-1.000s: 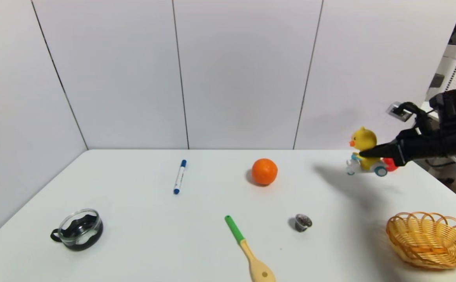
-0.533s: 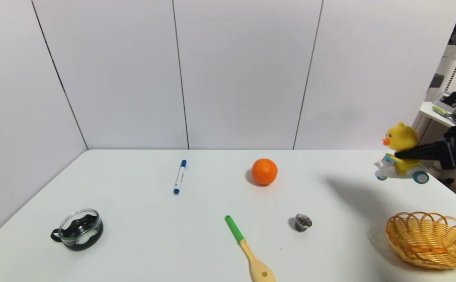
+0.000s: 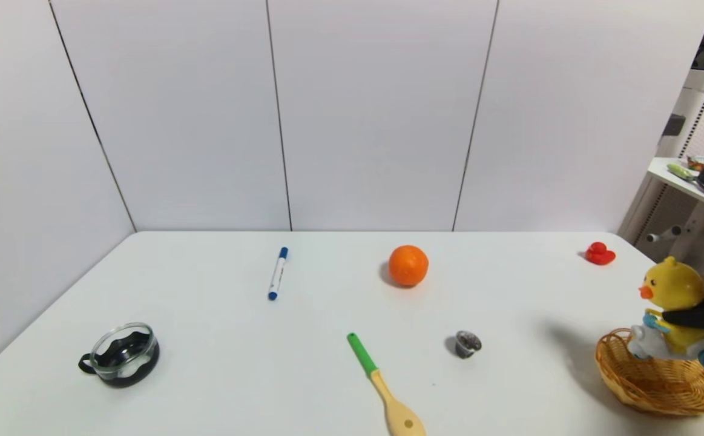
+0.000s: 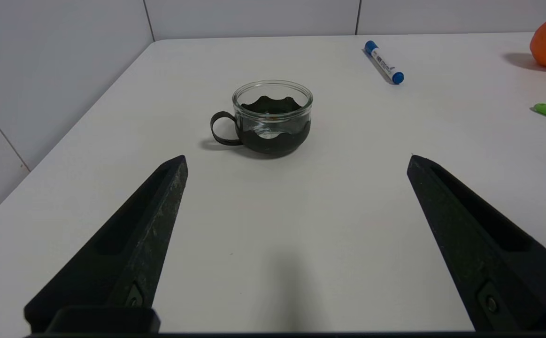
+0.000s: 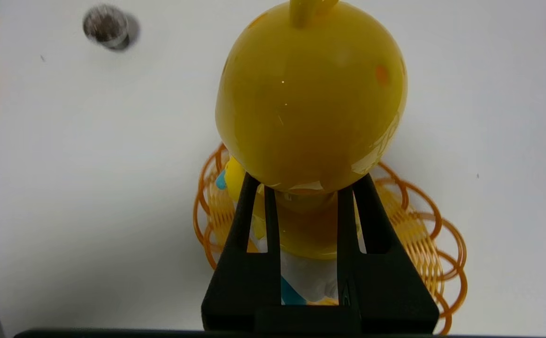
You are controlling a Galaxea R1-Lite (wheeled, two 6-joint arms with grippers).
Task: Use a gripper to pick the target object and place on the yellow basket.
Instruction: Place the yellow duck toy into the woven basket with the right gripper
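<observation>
Your right gripper (image 5: 301, 197) is clamped on the neck of the duck toy (image 3: 672, 312), holding it in the air above the basket (image 3: 660, 381). The basket sits at the table's (image 3: 327, 375) right front corner, close to the edge. The cup-like metal piece (image 3: 467, 343) and the spoon (image 3: 382, 387) lie to the basket's left with bare table between. The red duck (image 3: 599, 254) sits near the far right edge. Your left gripper (image 4: 296, 162) hangs with its 2 fingers spread wide, near the glass cup (image 4: 273, 117).
</observation>
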